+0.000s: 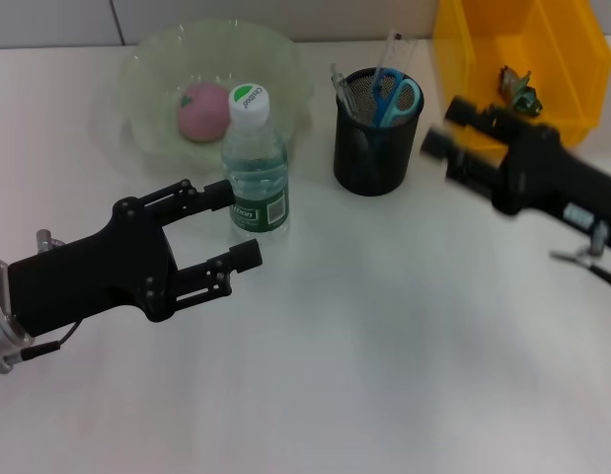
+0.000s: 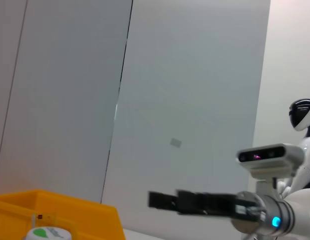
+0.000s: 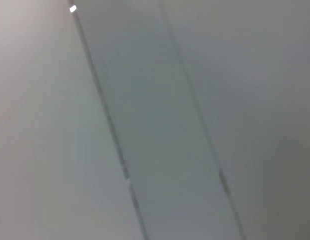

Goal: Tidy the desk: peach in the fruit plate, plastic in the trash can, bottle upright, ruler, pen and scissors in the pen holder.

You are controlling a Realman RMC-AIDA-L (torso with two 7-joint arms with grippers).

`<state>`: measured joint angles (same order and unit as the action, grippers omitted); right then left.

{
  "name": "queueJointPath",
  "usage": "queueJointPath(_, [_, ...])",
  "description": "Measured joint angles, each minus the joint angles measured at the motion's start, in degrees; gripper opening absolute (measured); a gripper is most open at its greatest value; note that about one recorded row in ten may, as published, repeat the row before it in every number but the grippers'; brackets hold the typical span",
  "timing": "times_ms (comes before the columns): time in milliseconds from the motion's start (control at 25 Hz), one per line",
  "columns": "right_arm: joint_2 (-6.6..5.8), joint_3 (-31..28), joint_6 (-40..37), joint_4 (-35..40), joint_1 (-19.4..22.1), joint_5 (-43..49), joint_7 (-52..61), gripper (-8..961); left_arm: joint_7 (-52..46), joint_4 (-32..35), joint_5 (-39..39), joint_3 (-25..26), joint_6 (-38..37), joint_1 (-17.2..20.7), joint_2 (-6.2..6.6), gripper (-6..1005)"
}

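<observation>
While my open left hand [image 1: 231, 225] sits wide-fingered at the upright bottle's [image 1: 256, 166] seven o'clock, just beside it, my empty, spread right hand [image 1: 445, 126] hovers at three o'clock of the pen holder [image 1: 376, 133] on the worktop [image 1: 404, 336].

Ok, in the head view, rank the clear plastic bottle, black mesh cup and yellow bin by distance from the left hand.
1. Clear plastic bottle, upright just beyond the open left hand.
2. Black mesh cup, farther right.
3. Yellow bin, far right corner.
</observation>
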<state>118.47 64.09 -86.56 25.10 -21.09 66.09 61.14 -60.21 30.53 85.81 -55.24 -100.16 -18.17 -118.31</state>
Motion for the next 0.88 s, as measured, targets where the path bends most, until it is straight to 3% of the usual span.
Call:
queueJointPath(120, [0.53,-0.1,-3.1,3.4,2.8,5.9,0.2,566,0.0,0.0,0.2,-0.1,0.0,-0.2,0.06,730])
queueJointPath(320, [0.56,-0.1,-6.8,3.1,3.6,10.4,-0.5,752,0.0,0.4,0.3,-0.5,0.0,-0.7,0.14,728])
queueJointPath(880, [0.37,0.2,-16.4,-0.3,3.4,14.5,-6.2,752,0.1,0.3,0.5,-2.8,-1.7,-0.2,0.12,725])
